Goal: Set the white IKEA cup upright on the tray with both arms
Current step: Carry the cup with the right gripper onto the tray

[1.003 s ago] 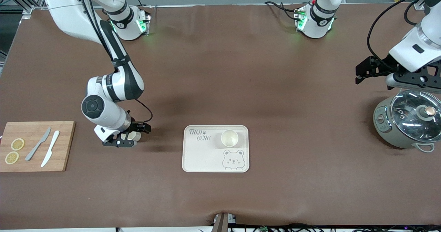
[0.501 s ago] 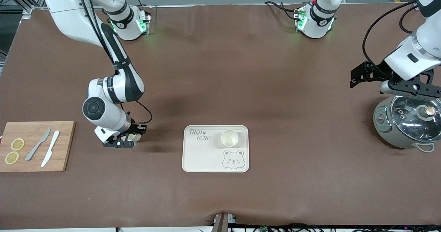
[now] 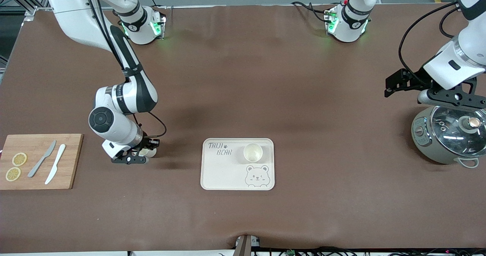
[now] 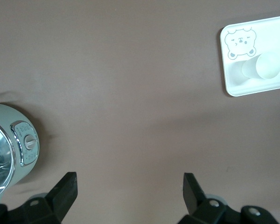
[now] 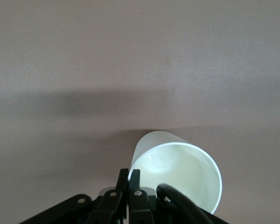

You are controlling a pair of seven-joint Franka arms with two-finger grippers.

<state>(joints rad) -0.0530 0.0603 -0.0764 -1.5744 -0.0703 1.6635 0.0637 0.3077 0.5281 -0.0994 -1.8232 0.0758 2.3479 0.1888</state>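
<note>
Brown table (image 3: 243, 77), two white arms reaching from bases along its top edge. Right arm (image 3: 114, 96) bent low toward its own end of the table; left arm (image 3: 455, 58) raised over the pot end.

Grey electric pot (image 3: 448, 134) with glass lid, at the left arm's end. Wooden cutting board (image 3: 72, 161) at the right arm's end, carrying two knives (image 3: 49, 163) and two lemon slices (image 3: 16, 166).

Cream tray (image 3: 224, 172), mid-table, nearer the front camera. One white cup (image 3: 253, 152) stands upright on it, just above the bear drawing.

Right gripper (image 3: 136, 157) down at the table between board and tray, fingers (image 5: 129, 179) pinched together on the rim wall of a second white cup (image 5: 177, 172). That cup is upright, mouth facing the wrist camera.

Left gripper (image 4: 128, 191) hangs above the table beside the pot, fingers spread wide, nothing between them.
</note>
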